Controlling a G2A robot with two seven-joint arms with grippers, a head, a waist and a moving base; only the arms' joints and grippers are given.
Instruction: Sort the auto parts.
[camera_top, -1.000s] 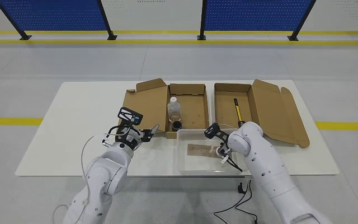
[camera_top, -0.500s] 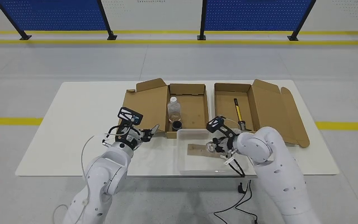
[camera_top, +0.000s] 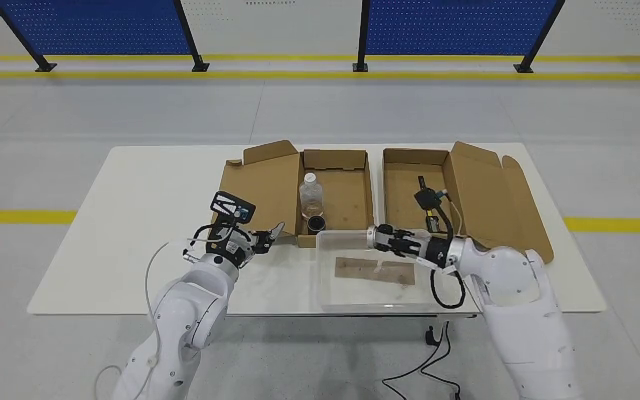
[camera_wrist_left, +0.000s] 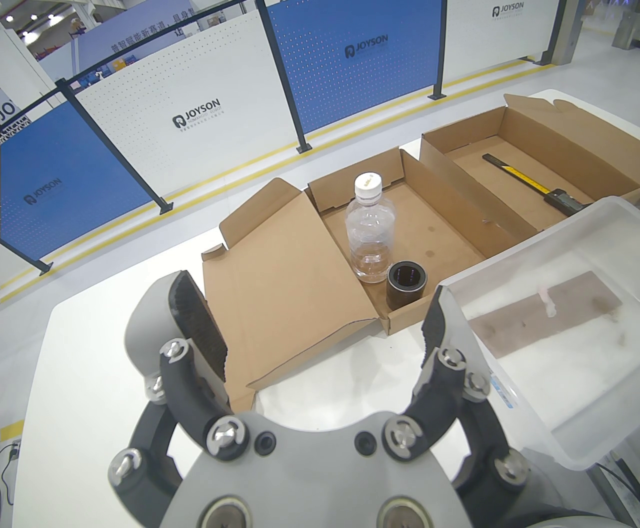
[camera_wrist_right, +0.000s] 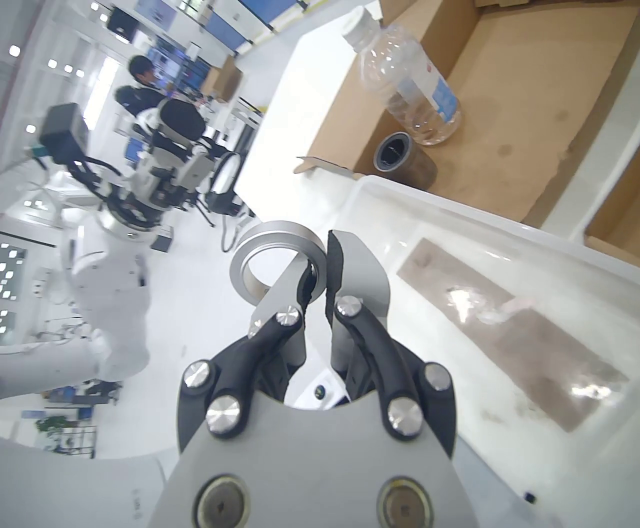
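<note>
My right gripper (camera_wrist_right: 317, 280) is shut on the rim of a silver metal ring (camera_wrist_right: 277, 260), held over the far rim of the clear plastic bin (camera_wrist_right: 450, 205). From above, this gripper (camera_top: 378, 238) sits between the bin (camera_top: 330, 290) and the two cardboard boxes. The left box (camera_top: 345, 205) holds a clear bottle (camera_top: 311, 190) and a black cylindrical bearing (camera_top: 315, 222). A yellow-and-black caliper (camera_top: 427, 200) lies in the right box (camera_top: 405, 195). My left gripper (camera_wrist_left: 320, 325) is open and empty, near the left box's front flap (camera_wrist_left: 280, 280).
A brown sheet (camera_top: 373, 270) with a small pale scrap lies on the bin's floor. Both boxes have lids folded outward, flat on the white table (camera_top: 140, 220). The table's left part is bare. A black cable (camera_top: 437, 345) hangs off the front edge.
My right gripper rose from inside the bin and swung toward its far rim with the silver ring, the arm stretching out to the right. The left arm has stayed still.
</note>
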